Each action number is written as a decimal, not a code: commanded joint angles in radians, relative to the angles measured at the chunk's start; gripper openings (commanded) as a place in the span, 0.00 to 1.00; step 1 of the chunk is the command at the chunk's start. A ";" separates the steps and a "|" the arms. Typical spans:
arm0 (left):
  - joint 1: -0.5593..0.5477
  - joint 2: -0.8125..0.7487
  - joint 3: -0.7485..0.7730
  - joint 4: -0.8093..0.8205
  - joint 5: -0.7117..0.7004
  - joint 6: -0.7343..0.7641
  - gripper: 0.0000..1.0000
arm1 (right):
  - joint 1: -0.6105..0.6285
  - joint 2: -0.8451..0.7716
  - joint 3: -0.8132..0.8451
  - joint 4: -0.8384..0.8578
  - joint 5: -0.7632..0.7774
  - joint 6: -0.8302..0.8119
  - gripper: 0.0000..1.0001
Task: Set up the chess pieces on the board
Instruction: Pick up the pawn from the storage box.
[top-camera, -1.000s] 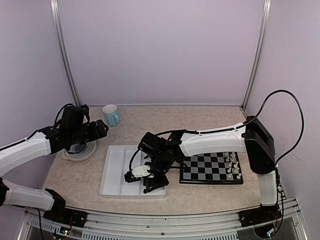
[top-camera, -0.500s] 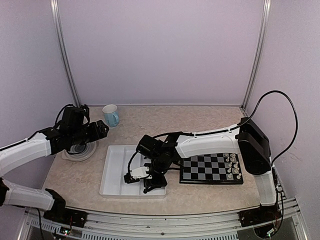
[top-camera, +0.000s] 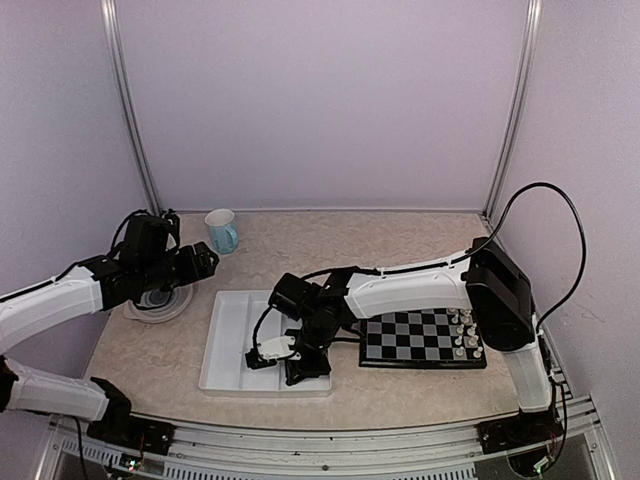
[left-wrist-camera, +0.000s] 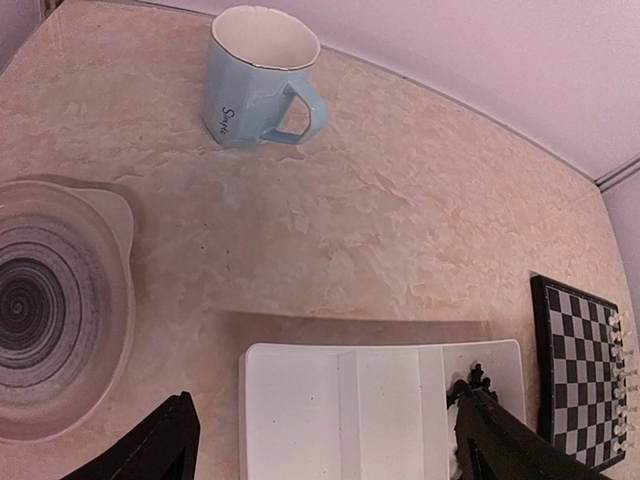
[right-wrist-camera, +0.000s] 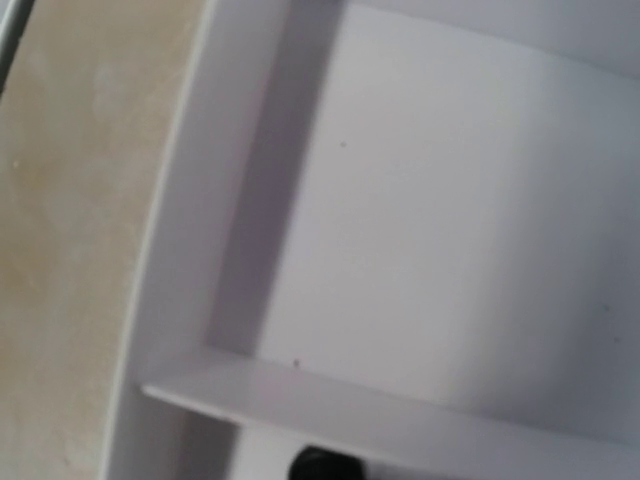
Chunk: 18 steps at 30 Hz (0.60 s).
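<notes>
The board lies right of the white tray, with tiny white pieces along its right edge. My right gripper reaches down into the tray's right compartment; its fingers are out of the right wrist view, so whether they are open or shut does not show. In that view a dark blob, perhaps a chess piece, sits at the bottom edge behind a tray divider. The left wrist view shows black chess pieces in the tray and the board. My left gripper hangs open and empty above the table's left side.
A light blue mug stands at the back left. A grey ringed plate lies under my left arm. Purple walls enclose the table on three sides.
My right arm has shifted a little to the left and lower into the tray. The left arm has not moved.
</notes>
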 joint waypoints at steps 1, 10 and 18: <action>0.006 -0.004 -0.016 0.019 0.006 0.012 0.88 | 0.019 0.022 0.033 -0.020 -0.026 0.002 0.12; 0.005 0.011 -0.003 0.023 0.015 0.023 0.88 | 0.012 -0.042 0.024 -0.020 -0.007 -0.007 0.00; -0.111 0.085 0.091 0.034 -0.057 0.095 0.85 | -0.127 -0.282 -0.137 0.038 0.042 -0.013 0.00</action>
